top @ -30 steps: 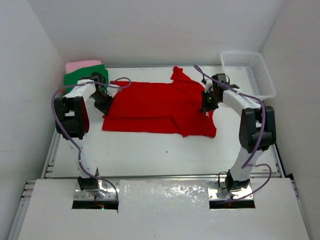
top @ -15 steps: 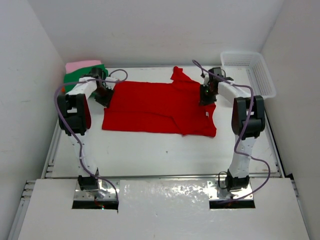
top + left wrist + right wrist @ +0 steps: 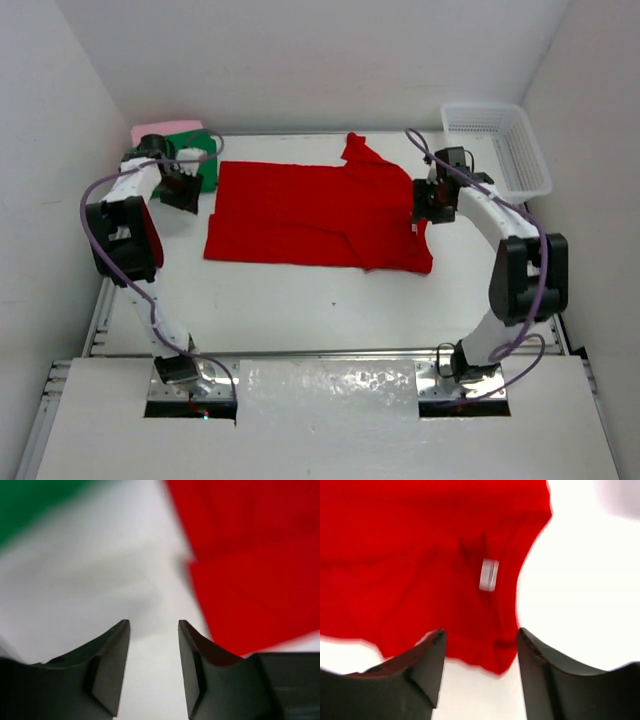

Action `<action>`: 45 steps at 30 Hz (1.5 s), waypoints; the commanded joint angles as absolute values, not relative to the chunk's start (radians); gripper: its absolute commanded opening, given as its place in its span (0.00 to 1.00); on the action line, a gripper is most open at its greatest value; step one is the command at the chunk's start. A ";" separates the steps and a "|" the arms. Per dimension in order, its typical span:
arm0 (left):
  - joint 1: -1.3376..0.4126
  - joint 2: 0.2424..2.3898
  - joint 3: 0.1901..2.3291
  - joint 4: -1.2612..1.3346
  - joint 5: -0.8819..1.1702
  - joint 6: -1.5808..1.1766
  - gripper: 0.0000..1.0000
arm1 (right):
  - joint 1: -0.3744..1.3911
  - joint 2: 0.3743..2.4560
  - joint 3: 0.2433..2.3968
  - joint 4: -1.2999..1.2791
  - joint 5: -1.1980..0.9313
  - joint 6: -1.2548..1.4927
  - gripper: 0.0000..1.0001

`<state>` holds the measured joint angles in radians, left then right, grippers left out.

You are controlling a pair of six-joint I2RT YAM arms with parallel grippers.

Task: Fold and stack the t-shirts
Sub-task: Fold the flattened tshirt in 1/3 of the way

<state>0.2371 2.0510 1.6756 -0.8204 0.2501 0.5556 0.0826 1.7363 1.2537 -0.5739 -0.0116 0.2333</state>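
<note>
Red t-shirt (image 3: 315, 215) is lying spread across the centre of the table (image 3: 300, 300). Left gripper (image 3: 154, 625) is hovering just left of it, partly open, gripping nothing. Right gripper (image 3: 480, 632) is hanging over its right edge, jaws apart, empty. Green t-shirt (image 3: 30, 500) and pink t-shirt (image 3: 165, 130) are sitting upper left.

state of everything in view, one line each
red t-shirt, flat on table, partly folded
green t-shirt, folded, overlapping the pink one
pink t-shirt, folded, partly hidden
basket, upright, empty
left tool, open, empty
right tool, open, empty
</note>
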 commanded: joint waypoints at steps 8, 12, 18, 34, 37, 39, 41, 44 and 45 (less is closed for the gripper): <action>-0.057 1.585 1.022 -0.603 0.132 1.037 0.53 | 0.025 1.548 0.925 -0.511 -0.150 0.400 0.63; -0.064 1.589 0.970 -0.499 0.080 1.057 0.58 | -0.027 1.574 0.848 -0.428 -0.201 0.451 0.63; -0.080 1.649 0.931 -0.466 0.098 1.095 0.67 | -0.041 1.615 0.793 -0.334 -0.296 0.482 0.60; -0.072 1.516 0.858 -0.685 0.052 0.988 0.00 | -0.112 1.372 0.608 -0.432 -0.215 0.508 0.00; -0.075 1.435 0.819 -0.802 0.071 1.002 0.00 | -0.112 1.284 0.557 -0.491 -0.190 0.491 0.00; -0.077 1.421 0.796 -0.868 0.077 0.989 0.00 | -0.112 1.235 0.528 -0.511 -0.178 0.489 0.00; -0.081 1.401 0.757 -0.900 0.090 0.992 0.00 | -0.112 1.207 0.511 -0.541 -0.143 0.489 0.00; -0.086 1.373 0.716 -0.934 0.100 0.997 0.04 | -0.112 1.151 0.474 -0.572 -0.117 0.492 0.00; -0.086 1.371 0.697 -0.945 0.095 0.991 0.09 | -0.112 1.141 0.460 -0.578 -0.114 0.491 0.01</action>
<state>-0.0849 1.4017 0.7341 -0.8406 0.1001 0.9932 -0.1051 1.1847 0.4805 -0.5270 -0.1963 0.5045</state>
